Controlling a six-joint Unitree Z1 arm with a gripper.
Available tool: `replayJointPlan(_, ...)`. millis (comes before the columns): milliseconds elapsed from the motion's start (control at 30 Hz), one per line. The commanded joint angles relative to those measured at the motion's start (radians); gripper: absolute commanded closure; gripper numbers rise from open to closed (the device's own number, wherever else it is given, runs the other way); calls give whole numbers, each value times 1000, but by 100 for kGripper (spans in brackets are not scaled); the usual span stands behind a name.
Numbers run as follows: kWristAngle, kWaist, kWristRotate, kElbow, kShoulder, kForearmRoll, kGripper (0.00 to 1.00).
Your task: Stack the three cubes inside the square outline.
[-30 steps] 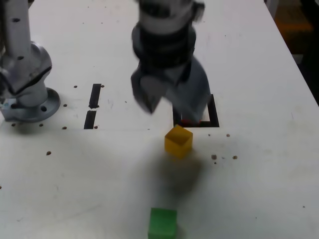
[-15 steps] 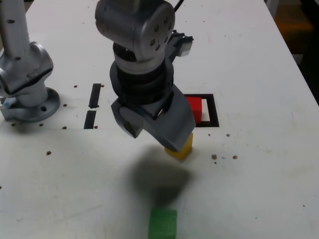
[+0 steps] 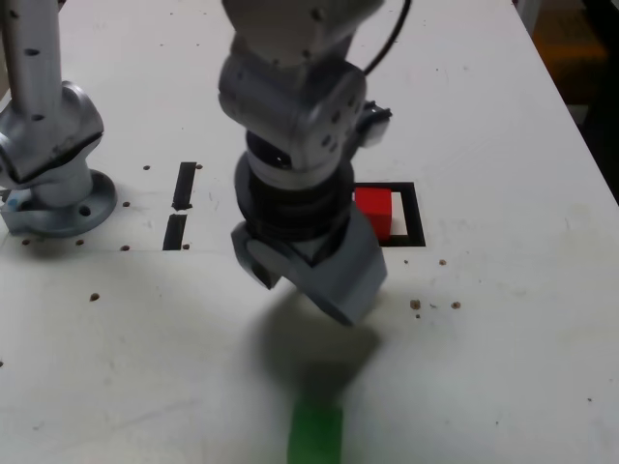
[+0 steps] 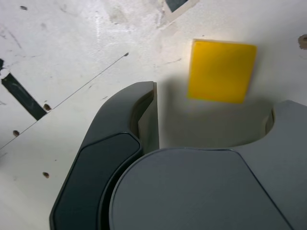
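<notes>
Nearest the exterior camera, the small matte green cube point(image 3: 315, 434) lies loose on the white table point(image 3: 503, 367). Beyond it, the grey gripper point(image 3: 324, 290) hangs over the matte yellow cube point(image 4: 221, 71), hidden in the exterior view; the wrist view shows the fingers point(image 4: 144, 117) apart, empty, the cube between and ahead of them. Farthest, the matte red cube point(image 3: 373, 210) sits inside the black-tape square outline point(image 3: 415, 217). Judged progress: one cube placed, two left to stack.
</notes>
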Motion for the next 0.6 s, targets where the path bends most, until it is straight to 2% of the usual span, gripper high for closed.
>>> replayJointPlan(0, -2, 0, 3, -9, 8, 1, 15)
replayJointPlan(233, -12, 19, 29, -30, 54, 11, 18)
replayJointPlan(400, -16, 31, 41, -30, 65, 25, 26)
replayJointPlan(567, -24, 39, 52, -41, 72, 29, 52)
